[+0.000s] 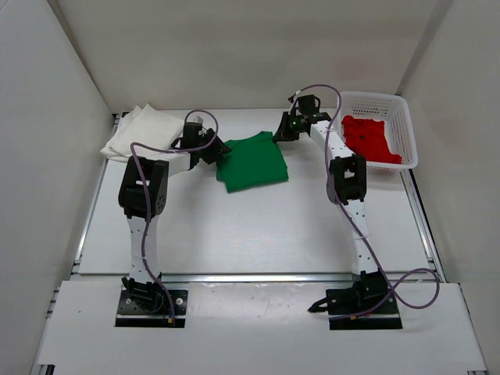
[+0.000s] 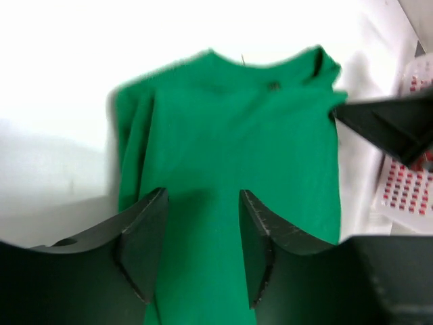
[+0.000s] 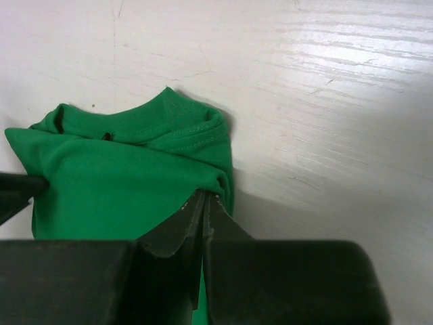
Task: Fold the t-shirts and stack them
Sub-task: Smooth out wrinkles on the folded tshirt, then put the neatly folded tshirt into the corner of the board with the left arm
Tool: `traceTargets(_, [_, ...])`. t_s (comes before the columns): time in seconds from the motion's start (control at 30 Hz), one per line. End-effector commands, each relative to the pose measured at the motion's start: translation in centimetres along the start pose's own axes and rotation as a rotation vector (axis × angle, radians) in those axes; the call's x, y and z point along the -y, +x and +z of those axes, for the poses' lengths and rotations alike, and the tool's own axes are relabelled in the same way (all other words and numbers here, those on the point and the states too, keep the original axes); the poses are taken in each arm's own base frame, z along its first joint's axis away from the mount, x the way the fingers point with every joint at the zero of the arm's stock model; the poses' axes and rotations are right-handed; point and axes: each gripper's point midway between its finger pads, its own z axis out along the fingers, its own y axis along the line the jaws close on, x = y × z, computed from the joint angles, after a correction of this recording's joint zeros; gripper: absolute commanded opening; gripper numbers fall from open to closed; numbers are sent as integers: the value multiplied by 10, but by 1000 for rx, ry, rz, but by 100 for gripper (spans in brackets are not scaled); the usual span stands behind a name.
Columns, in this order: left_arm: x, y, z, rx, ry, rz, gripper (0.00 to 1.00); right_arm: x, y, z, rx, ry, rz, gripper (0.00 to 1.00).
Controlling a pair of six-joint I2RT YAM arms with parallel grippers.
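The bright green cloth t-shirt (image 1: 251,162) lay on the white table (image 1: 234,226), lengthwise between the grippers: the right gripper (image 3: 205,200) pinched shut on its collar-end corner, the left gripper (image 2: 203,196) gaping over the opposite end, nothing clamped.

Top external: high at near side, looks down over white table (image 1: 258,234). Left wrist: close, faces across folded bright green cloth t-shirt (image 2: 230,135). Right wrist: even closer, at same shirt's edge. All share shirt.
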Motion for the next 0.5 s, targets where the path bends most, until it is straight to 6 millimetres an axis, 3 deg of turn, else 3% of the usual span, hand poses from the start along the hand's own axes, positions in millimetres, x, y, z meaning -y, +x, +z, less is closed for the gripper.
traceTargets(0.0, [55, -30, -48, 124, 113, 63, 58, -12, -13, -8, 21, -24, 1, 0])
traceTargets(0.07, [42, -27, -59, 147, 65, 91, 60, -23, -18, -14, 32, -36, -18, 4])
traceTargets(0.1, [37, -35, -68, 181, 32, 102, 60, -29, -22, -19, 39, -35, -39, 8])
traceTargets(0.2, [5, -31, -79, 202, -59, 106, 64, -60, -47, -53, 97, -49, -98, 27])
traceTargets(0.23, [-4, -28, -78, 193, -81, 108, 65, -65, -48, -57, 100, -40, -121, 35])
traceTargets(0.3, [-20, -23, -76, 166, -133, 120, 67, -88, -66, -88, 154, -31, -169, 47])
traceTargets(0.37, [-36, -6, -63, 96, -185, 140, 72, -101, -69, -108, 165, 4, -199, 51])
traceTargets(0.4, [-34, -6, -60, 87, -188, 157, 74, -109, -71, -119, 174, 8, -219, 51])
traceTargets(0.47, [-38, 13, -49, 19, -198, 178, 74, -121, -70, -139, 177, 36, -249, 52])
